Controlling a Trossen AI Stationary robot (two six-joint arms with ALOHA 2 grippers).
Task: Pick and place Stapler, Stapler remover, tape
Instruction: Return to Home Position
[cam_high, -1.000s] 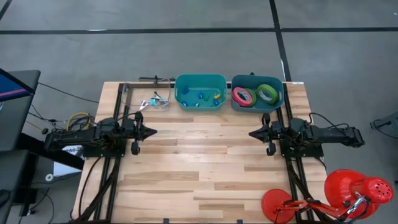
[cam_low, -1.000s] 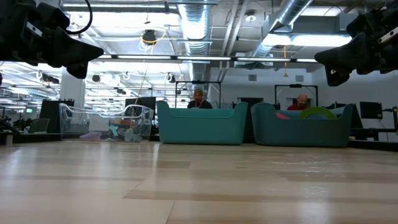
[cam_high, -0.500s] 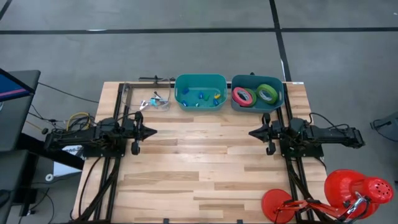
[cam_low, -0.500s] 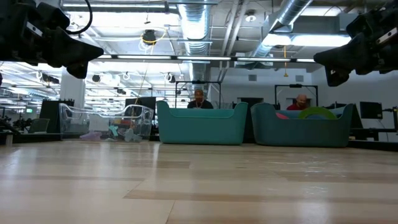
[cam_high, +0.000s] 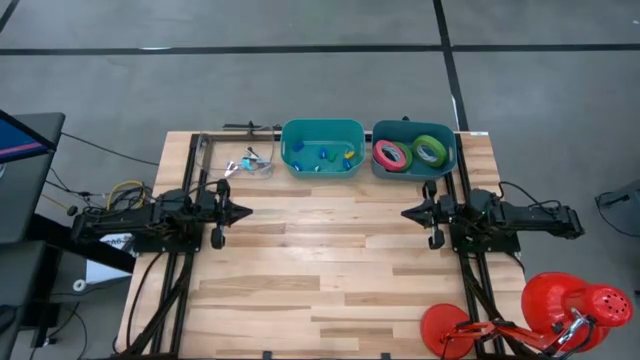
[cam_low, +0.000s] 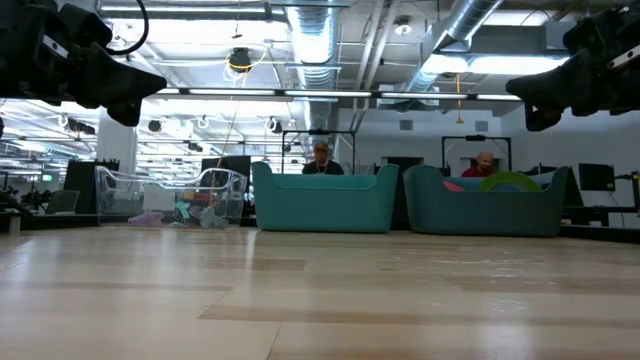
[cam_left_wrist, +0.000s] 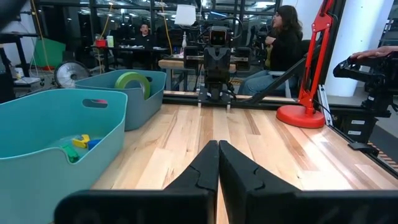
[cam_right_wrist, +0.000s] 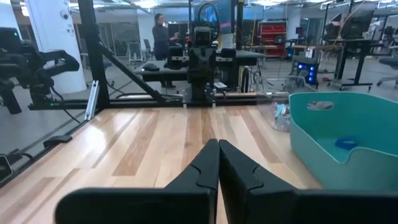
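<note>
The wooden table (cam_high: 330, 280) is bare over its whole middle; all that belongs to the task stands along its far edge. Both arms are drawn back to their own sides and point at each other across the boards. The left gripper (cam_high: 243, 211) and the right gripper (cam_high: 407, 213) hang above the wood, each with its two fingers pressed together and nothing between them.

The step in hand appears to be the return to rest, since nothing lies loose on the open boards. The next move probably calls for no grasp, only for the arms to settle in place; a clear tray (cam_high: 255, 165) at the far left holds a few small things, too small to name.

The pink-red tape (cam_high: 392, 154) and the green tape (cam_high: 431, 150) lie side by side in the grey-blue bin (cam_high: 414, 176); a second green roll shows just behind the pink-red one. A roll has no long axis; the open centres face mostly upward, and a green one leans, its edge rising above the rim in the low view. Small coloured pieces (cam_high: 325, 155) rest in the teal bin (cam_high: 322, 123); their direction cannot be read.
</note>
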